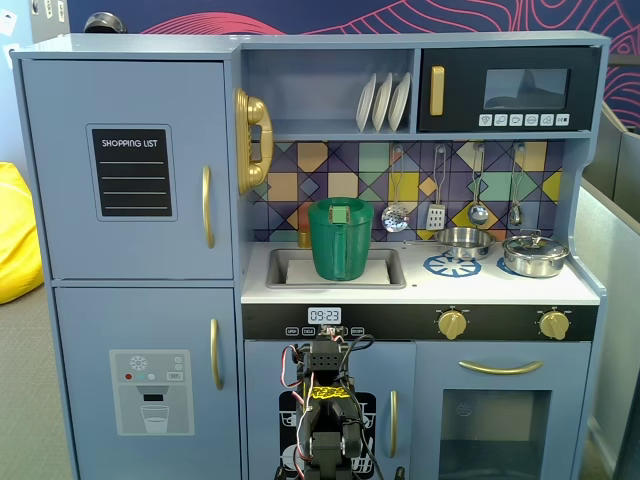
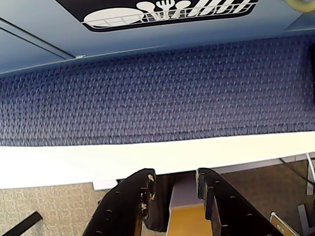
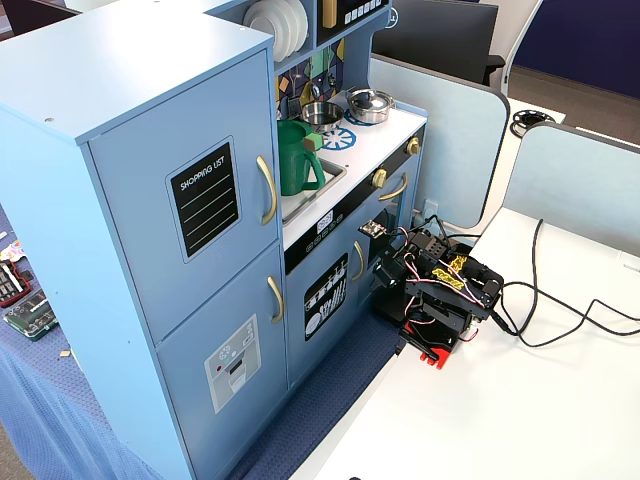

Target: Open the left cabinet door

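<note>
Nothing started yet: we're parked low on the white surface (image 3: 520,400), arm folded in front of the dishwasher door (image 3: 327,292). Claw (image 2: 173,184) is shut, jaws together, nothing between them; wrist view shows only blue mat and the dishwasher graphic. Left door (image 1: 130,170) sits top-left in a fixed view, flush shut. Next: lift, swing left and up to its gold handle (image 1: 207,207), close around it, then pull outward.
</note>
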Robot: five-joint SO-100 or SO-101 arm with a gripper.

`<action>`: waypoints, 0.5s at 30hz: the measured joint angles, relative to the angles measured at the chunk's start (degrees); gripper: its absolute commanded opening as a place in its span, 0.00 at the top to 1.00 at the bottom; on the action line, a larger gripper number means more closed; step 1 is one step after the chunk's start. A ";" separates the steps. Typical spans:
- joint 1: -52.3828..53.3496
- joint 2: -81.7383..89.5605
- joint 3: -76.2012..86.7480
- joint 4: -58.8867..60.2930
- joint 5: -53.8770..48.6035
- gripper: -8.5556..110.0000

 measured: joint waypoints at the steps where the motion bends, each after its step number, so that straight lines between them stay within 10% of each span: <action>1: 0.00 0.00 0.00 0.00 0.00 0.93; 15: -8.88 -0.09 -0.26 -2.02 4.66 0.93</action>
